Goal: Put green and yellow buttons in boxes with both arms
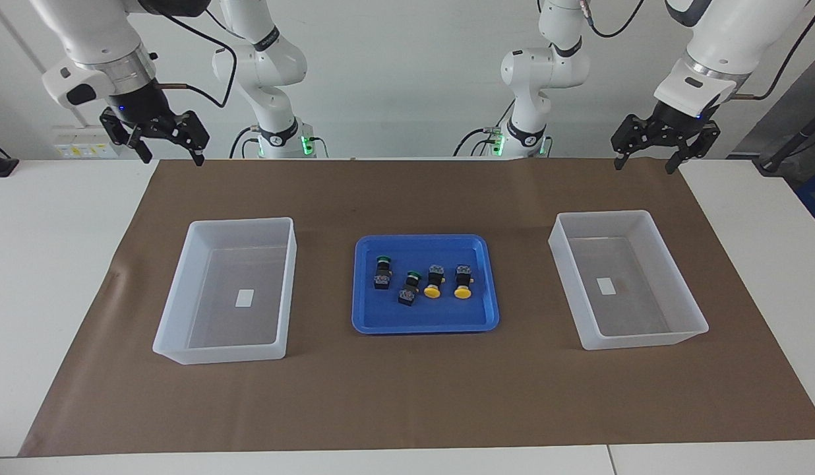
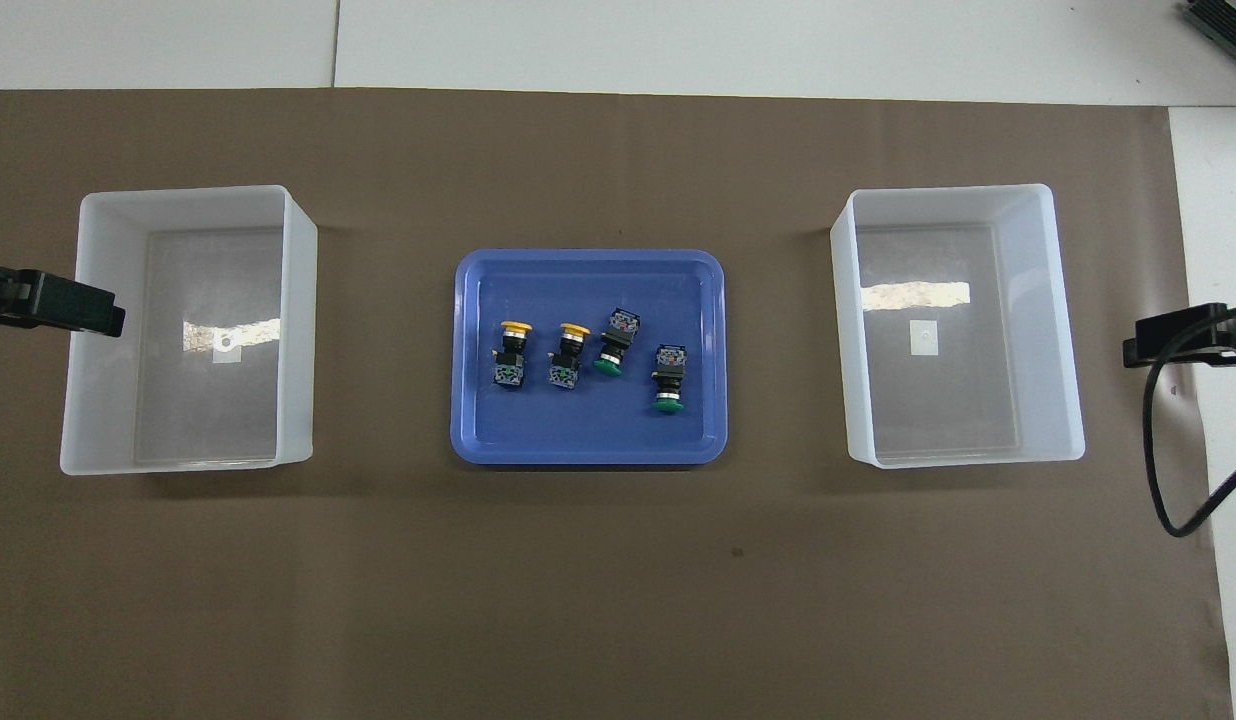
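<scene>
Two green buttons [image 1: 382, 272] [image 1: 409, 287] and two yellow buttons [image 1: 434, 282] [image 1: 463, 280] lie on their sides in a blue tray [image 1: 421, 326] at the middle of the mat. The overhead view shows the yellow pair [image 2: 513, 353] [image 2: 568, 355] toward the left arm's end and the green pair [image 2: 614, 343] [image 2: 668, 377] toward the right arm's end. My right gripper [image 1: 172, 158] hangs open and holds nothing, high over the middle of the mat's side at its own end. My left gripper [image 1: 645, 165] hangs the same way, open, over the middle of the opposite side.
A translucent white box [image 1: 241, 222] stands beside the tray toward the right arm's end, and another box [image 1: 602, 214] toward the left arm's end. Each holds only a small white label. A brown mat [image 1: 407, 396] covers the white table.
</scene>
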